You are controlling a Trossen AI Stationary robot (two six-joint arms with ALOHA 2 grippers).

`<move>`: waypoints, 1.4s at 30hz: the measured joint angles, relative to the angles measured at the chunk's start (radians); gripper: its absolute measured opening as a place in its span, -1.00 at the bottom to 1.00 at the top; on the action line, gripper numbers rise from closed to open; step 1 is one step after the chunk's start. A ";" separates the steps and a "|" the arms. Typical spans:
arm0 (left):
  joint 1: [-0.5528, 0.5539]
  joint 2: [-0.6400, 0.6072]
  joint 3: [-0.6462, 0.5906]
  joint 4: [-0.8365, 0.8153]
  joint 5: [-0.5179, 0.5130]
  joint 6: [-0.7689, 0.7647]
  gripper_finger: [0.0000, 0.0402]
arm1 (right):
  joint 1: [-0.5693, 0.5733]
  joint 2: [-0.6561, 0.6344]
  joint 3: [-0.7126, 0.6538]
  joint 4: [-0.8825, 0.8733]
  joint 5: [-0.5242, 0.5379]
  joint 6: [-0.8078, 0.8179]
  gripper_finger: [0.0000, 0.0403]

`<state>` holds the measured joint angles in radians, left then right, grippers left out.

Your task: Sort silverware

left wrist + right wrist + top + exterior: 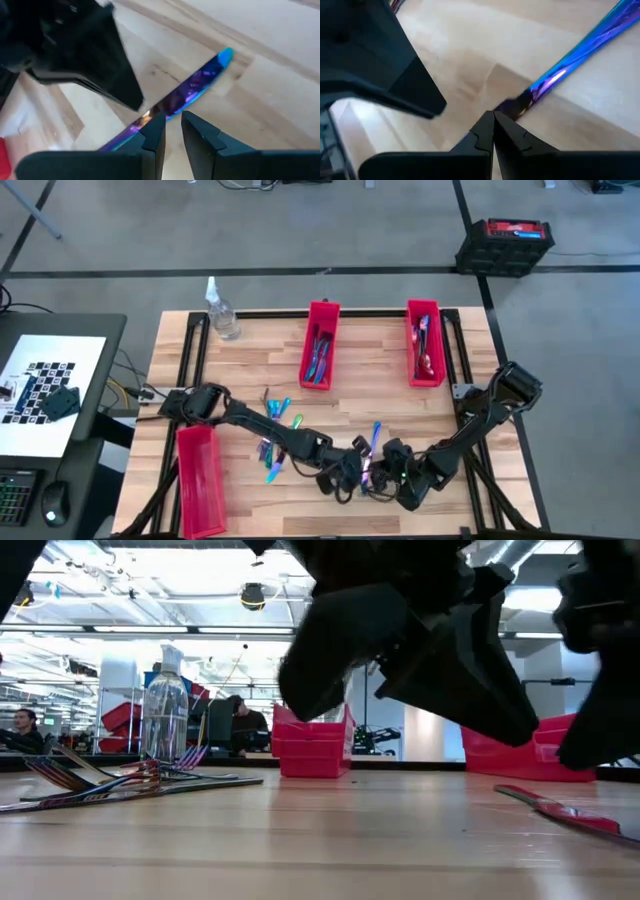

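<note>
The sort is partly done. Two red bins at the far edge of the worktop [480, 395] already hold silverware: the middle bin [320, 345] has several blue pieces, the right bin [424, 342] has a few more. A third bin [201, 480], at the near left corner, looks empty as far as the high view shows.

Loose pieces remain on the worktop: a small cluster [277, 442] left of centre, and a knife [373, 448] near the front edge, where both arms meet.

The left end effector [172, 132] hovers right over that knife [185, 95], fingers slightly spread and not gripping it. The right end effector [493, 127] has its fingers pressed together, tips at the same knife [580, 50]; whether any metal is pinched between them I cannot tell.

My judgement: perhaps half is sorted, with the knife the piece in hand, the cluster still to go, and the left bin likely meant for one kind not yet placed.
</note>
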<state>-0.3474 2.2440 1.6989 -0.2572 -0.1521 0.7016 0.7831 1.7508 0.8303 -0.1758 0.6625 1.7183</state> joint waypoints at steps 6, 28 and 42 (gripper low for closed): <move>0.032 0.024 -0.002 -0.006 0.085 0.098 -0.75 | -0.072 0.025 -0.001 -0.087 -0.020 0.061 -1.00; 0.045 0.132 0.001 0.219 0.174 0.106 -0.75 | -0.072 0.002 0.048 -0.235 -0.128 -0.010 -1.00; 0.056 0.118 0.026 0.269 0.161 0.112 -0.75 | 0.003 -0.015 0.121 -0.508 -0.129 0.313 -1.00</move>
<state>-0.2914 2.3623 1.7252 0.0120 0.0085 0.8139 0.7858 1.7363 0.9509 -0.6841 0.5334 2.0314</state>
